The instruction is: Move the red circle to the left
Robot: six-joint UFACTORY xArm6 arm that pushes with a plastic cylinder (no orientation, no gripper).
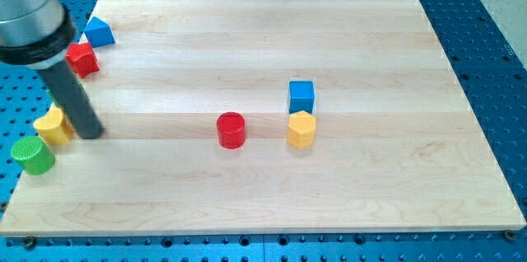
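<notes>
The red circle (231, 129), a short red cylinder, stands near the middle of the wooden board (263, 204). My tip (90, 133) rests on the board at the view's left, far to the left of the red circle and right beside a yellow block (53, 126). The dark rod rises from the tip up to the view's top left corner.
A green cylinder (32, 155) sits at the board's left edge below the yellow block. A red block (82, 58) and a blue block (99, 31) lie at the top left. A blue cube (301, 95) and a yellow hexagon (301, 129) sit right of the red circle.
</notes>
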